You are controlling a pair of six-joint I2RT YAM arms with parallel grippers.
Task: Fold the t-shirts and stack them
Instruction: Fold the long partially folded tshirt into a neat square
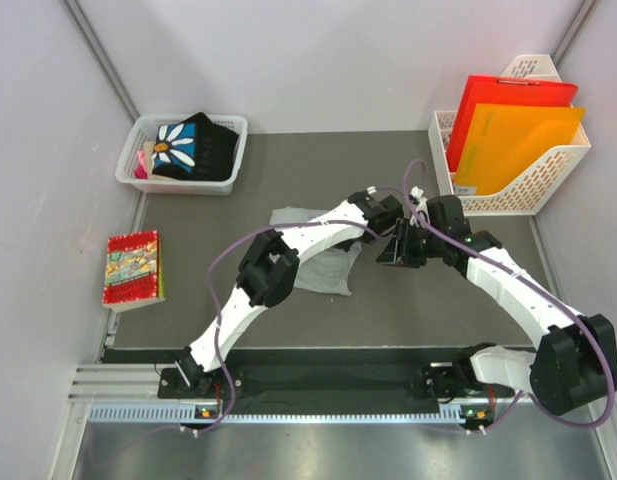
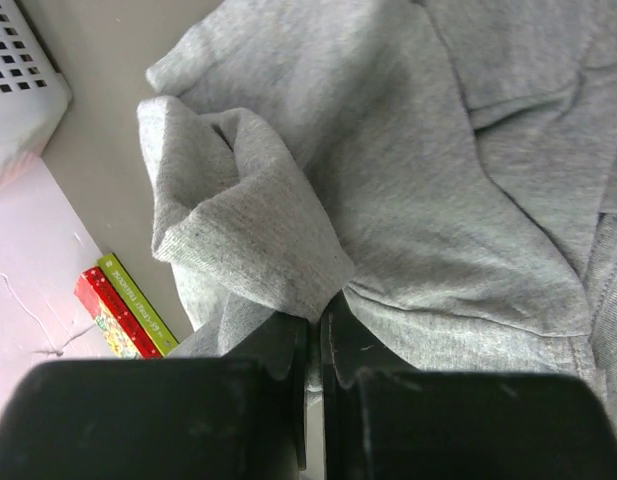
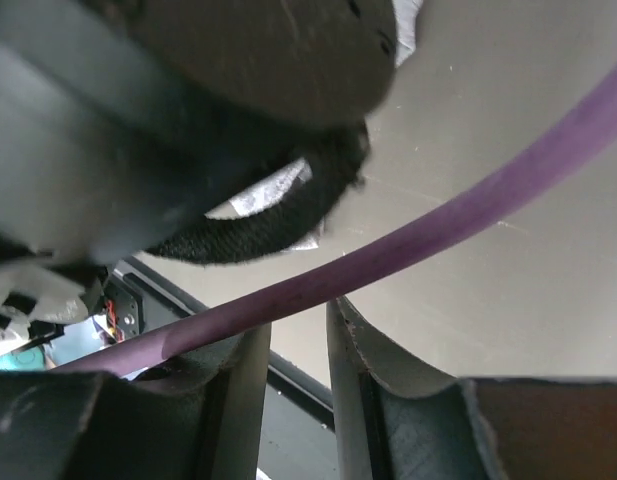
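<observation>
- At the far left of the top view lies a red patterned book on top of a green one. They are no part of this job, so I leave them alone.
- In the upper left stands a white plastic basket [image 1: 238, 150] holding the black cloth t-shirt with a white daisy on blue [image 1: 193, 145]. It is bunched and, as I judge it, not yet folded.
- In the middle of the dark mat, under my left arm, lies the soft, plain heather-grey t-shirt [image 1: 326, 272], rumpled and only partly flat.
- My left gripper [image 2: 313, 330] is closed tight on a doubled edge of the heather-grey t-shirt. The cloth rises in a loose hump just above the jaws.
- I judge the step in hand to be a fold of this shirt. Next I should let go of the pinched edge where it is.
- Right of centre, my right gripper [image 3: 296, 325] stands a narrow gap apart and grips no cloth. A thick purple cable [image 3: 438, 225] crosses just past its tips, so it should steer clear before helping to hold the shirt down.
</observation>
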